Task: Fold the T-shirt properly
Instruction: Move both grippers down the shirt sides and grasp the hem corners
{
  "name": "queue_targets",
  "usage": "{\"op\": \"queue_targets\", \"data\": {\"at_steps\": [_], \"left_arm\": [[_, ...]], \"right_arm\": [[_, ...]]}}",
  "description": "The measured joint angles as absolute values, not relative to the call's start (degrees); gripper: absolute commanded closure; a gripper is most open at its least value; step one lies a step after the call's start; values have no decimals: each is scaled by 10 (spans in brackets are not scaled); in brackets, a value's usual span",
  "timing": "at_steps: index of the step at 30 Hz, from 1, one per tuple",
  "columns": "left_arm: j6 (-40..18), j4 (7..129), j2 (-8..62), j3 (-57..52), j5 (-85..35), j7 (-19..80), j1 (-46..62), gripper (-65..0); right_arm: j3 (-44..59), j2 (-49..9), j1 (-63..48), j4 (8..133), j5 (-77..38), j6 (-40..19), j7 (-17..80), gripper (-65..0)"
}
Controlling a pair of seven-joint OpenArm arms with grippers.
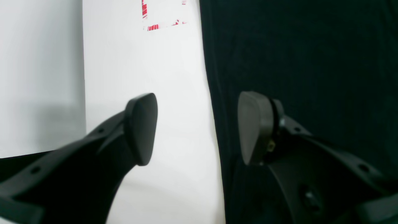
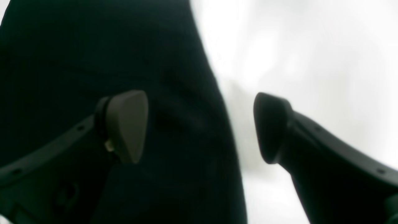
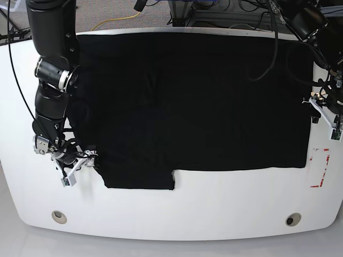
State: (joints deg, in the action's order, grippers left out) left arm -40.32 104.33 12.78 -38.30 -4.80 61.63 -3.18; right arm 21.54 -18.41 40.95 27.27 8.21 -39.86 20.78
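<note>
The black T-shirt (image 3: 198, 101) lies spread flat over most of the white table (image 3: 177, 214), with one part reaching lower at the front left. My left gripper (image 3: 325, 119) hovers open at the shirt's right edge. In the left wrist view the left gripper (image 1: 197, 129) straddles that edge, one finger over the T-shirt (image 1: 311, 62) and the other over bare table. My right gripper (image 3: 79, 167) is open at the shirt's front-left edge. In the right wrist view the right gripper (image 2: 199, 126) likewise straddles the T-shirt (image 2: 93, 46) edge. Nothing is held.
A red-marked patch of tape (image 3: 320, 168) is stuck on the table near the right edge, also visible as tape (image 1: 161, 18) ahead of the left gripper. Two round holes (image 3: 59, 216) (image 3: 292, 219) sit near the table's front edge. Cables hang behind the table's back edge.
</note>
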Motion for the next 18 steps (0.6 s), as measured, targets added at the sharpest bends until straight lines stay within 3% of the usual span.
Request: {"op": "queue_targets", "data": {"at_steps": [18], "left_arm": [[-403, 1043, 128, -381, -48, 616, -35, -378]], "right_arm": [[215, -177, 365, 273, 73, -386, 169, -495]]}}
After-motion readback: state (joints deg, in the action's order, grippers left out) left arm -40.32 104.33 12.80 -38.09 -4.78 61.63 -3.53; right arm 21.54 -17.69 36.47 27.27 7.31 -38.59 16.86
